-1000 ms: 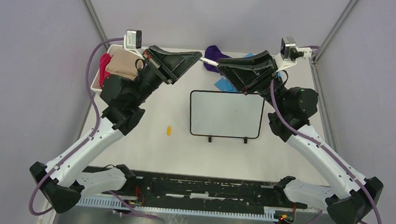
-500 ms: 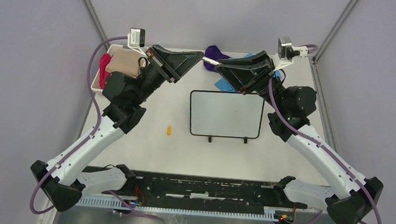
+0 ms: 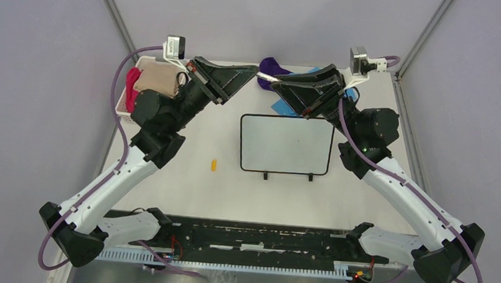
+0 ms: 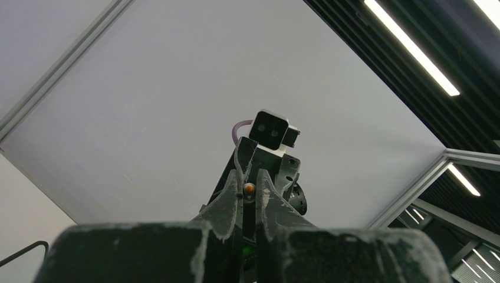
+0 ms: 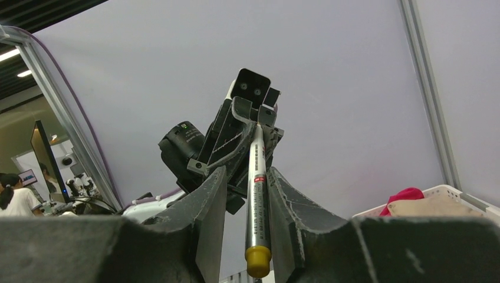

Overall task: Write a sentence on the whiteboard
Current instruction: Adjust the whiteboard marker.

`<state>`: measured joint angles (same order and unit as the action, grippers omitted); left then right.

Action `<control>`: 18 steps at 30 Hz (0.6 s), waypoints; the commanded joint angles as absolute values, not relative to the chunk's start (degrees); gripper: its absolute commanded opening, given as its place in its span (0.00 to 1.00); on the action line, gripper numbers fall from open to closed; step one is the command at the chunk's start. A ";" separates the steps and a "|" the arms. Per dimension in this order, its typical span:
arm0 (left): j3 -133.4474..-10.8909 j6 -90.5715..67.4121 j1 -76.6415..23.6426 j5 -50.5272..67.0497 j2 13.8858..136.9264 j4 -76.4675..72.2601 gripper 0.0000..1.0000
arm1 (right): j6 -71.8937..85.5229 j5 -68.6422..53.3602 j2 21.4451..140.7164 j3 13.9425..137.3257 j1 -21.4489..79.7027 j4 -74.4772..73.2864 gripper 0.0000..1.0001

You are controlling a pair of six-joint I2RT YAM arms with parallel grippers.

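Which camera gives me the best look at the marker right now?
Right wrist: the marker runs full length between the right end effector's fingers. Top external shows only a short white stub; left wrist shows just an orange dot, likely its tip.

The whiteboard (image 3: pixel 286 144) looks smooth within its thin black frame, the table (image 3: pixel 191 190) matt white, the marker (image 5: pixel 257 200) barrel glossy silver, the beige cloth (image 3: pixel 155 81) soft.

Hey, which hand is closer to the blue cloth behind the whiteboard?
Right. The right hand, gripping a marker, hangs over the blue cloth. The left hand, shut, sits off to the cloth's left side in the top view.
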<state>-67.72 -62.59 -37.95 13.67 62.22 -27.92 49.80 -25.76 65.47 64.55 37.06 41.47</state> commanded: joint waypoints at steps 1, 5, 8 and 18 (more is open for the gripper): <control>-69.26 -60.48 -37.53 13.67 61.97 -27.67 0.02 | 49.47 -24.93 64.49 65.61 37.26 44.01 0.36; -69.17 -60.11 -37.53 13.55 61.88 -27.36 0.02 | 49.53 -24.85 64.55 65.30 37.23 44.19 0.31; -69.09 -59.86 -37.53 13.38 61.74 -27.25 0.02 | 49.56 -24.63 64.49 65.10 37.26 44.46 0.26; -68.35 -59.59 -37.53 13.39 61.96 -26.82 0.02 | 49.83 -24.03 63.72 63.20 37.19 47.01 0.05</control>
